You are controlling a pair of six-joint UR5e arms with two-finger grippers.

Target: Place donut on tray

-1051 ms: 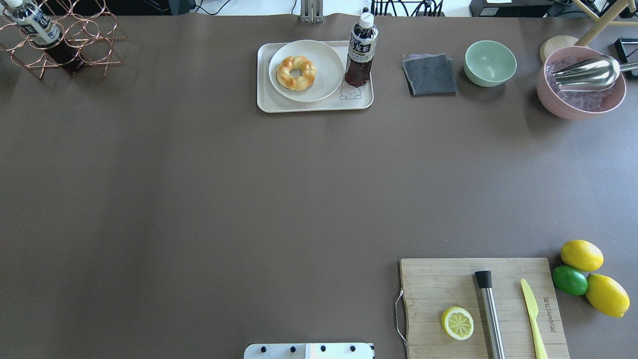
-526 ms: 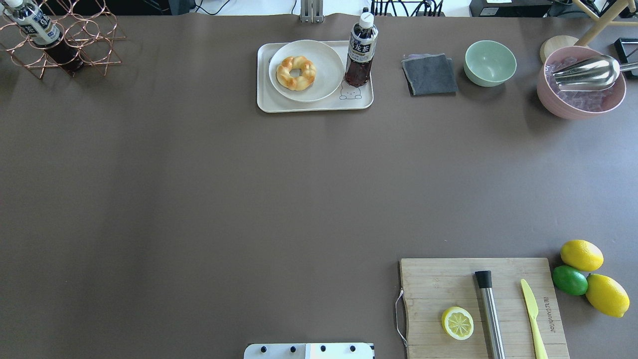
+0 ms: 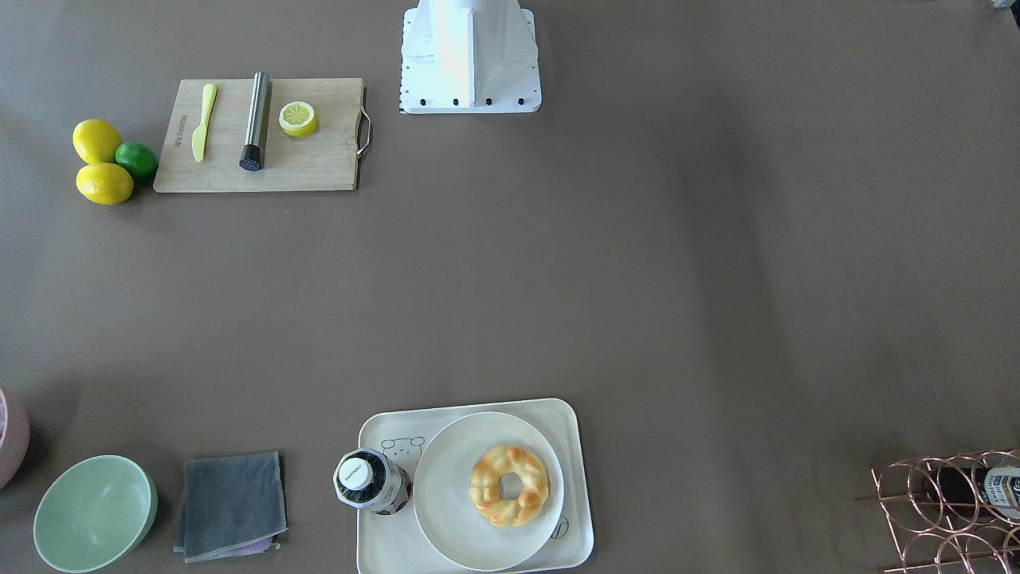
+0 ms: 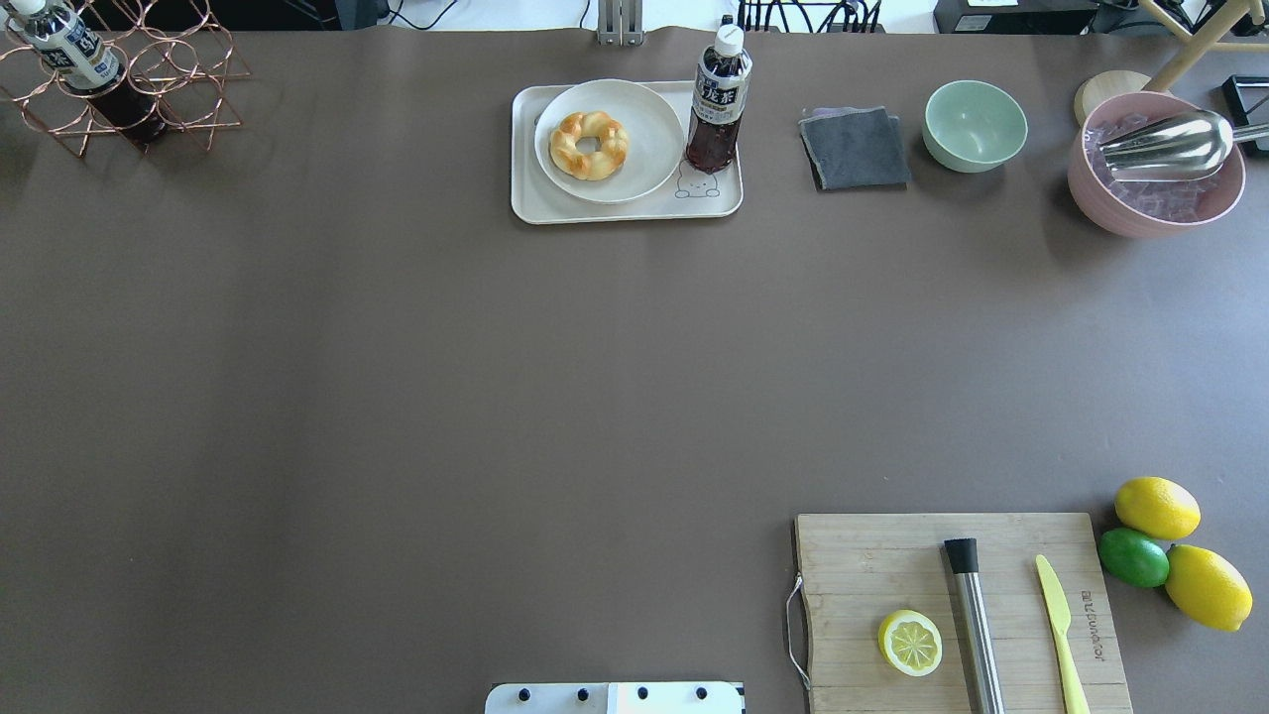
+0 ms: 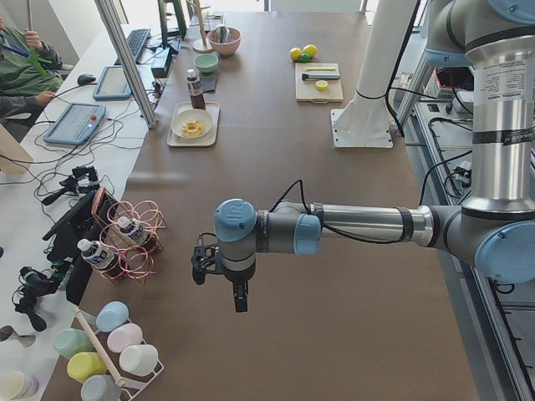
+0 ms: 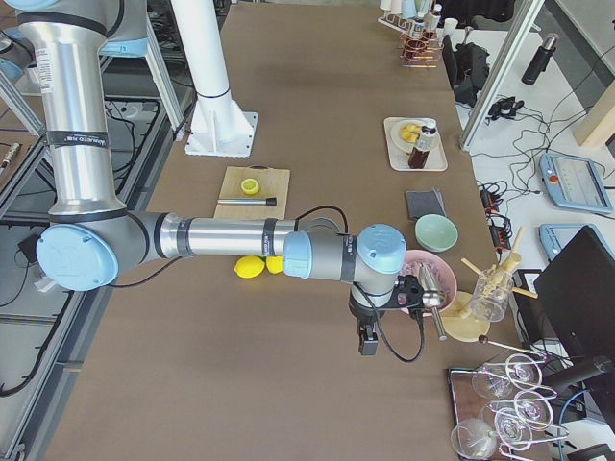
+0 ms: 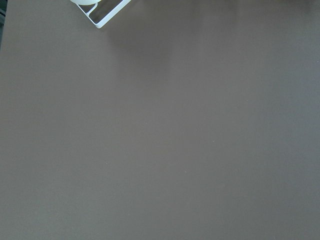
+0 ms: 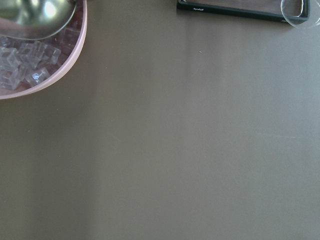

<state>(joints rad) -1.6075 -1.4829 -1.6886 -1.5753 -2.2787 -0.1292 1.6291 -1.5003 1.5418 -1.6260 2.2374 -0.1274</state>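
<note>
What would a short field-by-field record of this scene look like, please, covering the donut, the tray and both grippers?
donut: lies on the round white plate, held by nothing
plate: sits on the tray
bottle: stands upright on the tray, beside the plate
left gripper: hangs over bare table, far from the tray; open or shut cannot be told
right gripper: hangs near the pink bowl, away from the tray; open or shut cannot be told

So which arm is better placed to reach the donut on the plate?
Left, probably. The bottle stands on the tray right of the donut, in the right arm's way. The left gripper and right gripper both hang far off.
</note>
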